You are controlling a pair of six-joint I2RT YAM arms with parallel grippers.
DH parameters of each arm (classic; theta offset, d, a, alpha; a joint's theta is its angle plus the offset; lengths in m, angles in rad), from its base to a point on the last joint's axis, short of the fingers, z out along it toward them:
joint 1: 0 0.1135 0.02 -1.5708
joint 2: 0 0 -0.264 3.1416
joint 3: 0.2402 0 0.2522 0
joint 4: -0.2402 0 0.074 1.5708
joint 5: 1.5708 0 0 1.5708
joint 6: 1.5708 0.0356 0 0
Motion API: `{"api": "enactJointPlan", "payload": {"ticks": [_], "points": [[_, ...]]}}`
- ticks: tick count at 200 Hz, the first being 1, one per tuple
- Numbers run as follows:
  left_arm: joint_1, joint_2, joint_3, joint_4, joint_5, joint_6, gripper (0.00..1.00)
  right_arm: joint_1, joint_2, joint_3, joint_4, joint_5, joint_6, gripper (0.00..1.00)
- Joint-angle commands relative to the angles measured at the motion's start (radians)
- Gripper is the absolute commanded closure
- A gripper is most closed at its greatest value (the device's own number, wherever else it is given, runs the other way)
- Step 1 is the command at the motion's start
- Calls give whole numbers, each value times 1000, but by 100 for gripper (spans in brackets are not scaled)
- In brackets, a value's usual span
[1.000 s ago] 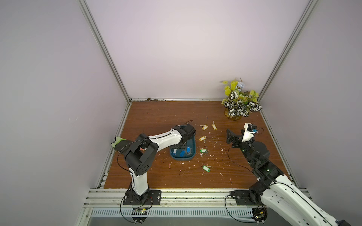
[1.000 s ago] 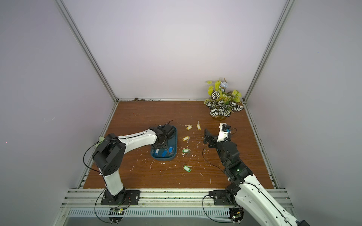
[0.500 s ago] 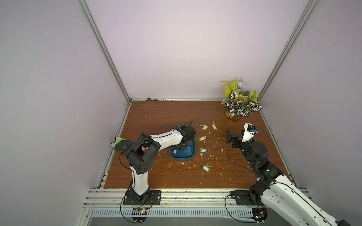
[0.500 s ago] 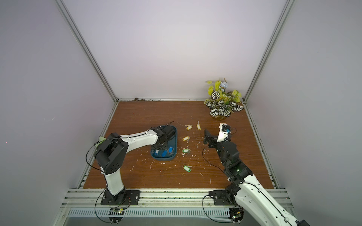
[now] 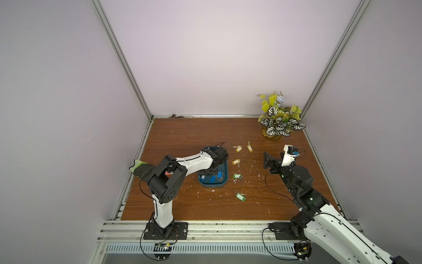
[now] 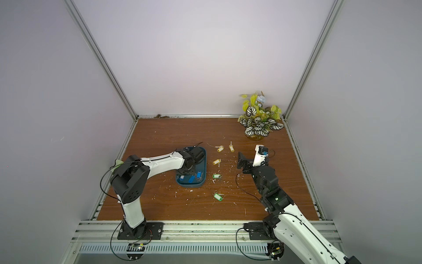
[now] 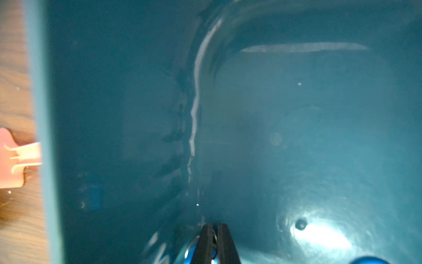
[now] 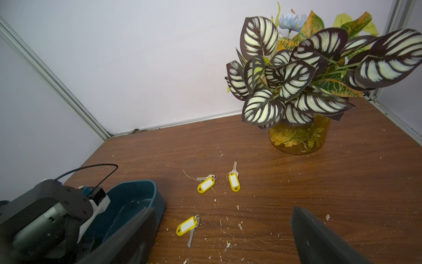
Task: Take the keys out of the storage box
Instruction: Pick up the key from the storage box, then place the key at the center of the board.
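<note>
Storage box (image 5: 215,186) (image 6: 192,186) sits left of centre on the wooden table (image 5: 182,137) in both top views. My left arm reaches down into it, and its wrist hides the left claw there. Three blue tags (image 5: 212,179) lie at the box's near end. Outside, to its right, are three yellow-tagged keys (image 5: 236,161) toward the back and two green-tagged keys (image 5: 237,176) nearer the front. My right claw (image 5: 267,160) hangs above the table beyond those scattered keys, well apart from the box.

Left wrist view: left claw (image 7: 214,228) is inside the box, low over the teal floor. Fingers pressed almost together, pinching the ring of a blue-tagged key (image 7: 193,253). A red-orange plastic piece (image 7: 9,160) lies on the table just beside the box's outer wall.

Right wrist view: right claw (image 8: 222,212) is spread wide, nothing between the fingers. Ahead are the yellow-tagged keys on bare wood, the box's far end, and a potted plant (image 8: 296,80) in the corner.
</note>
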Motion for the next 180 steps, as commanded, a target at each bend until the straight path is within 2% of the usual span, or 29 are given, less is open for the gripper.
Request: {"api": "enactJointPlan", "payload": {"ticks": [1,27,130,152,180], "points": [[-9,-9,-26,-28,-6,3,95,-6,-4,2,27,20,8,1],[-9,-36,-20,-28,-28,15,100,-6,-8,2,27,21,7,1],[-11,-184,47,-20,-90,135,100,-21,-31,27,-4,66,-48,1],[-27,-221,66,6,-102,203,100,-26,-33,51,-30,91,-81,1],[-49,-270,89,86,-44,317,100,-30,-37,83,-53,122,-127,1]]}}
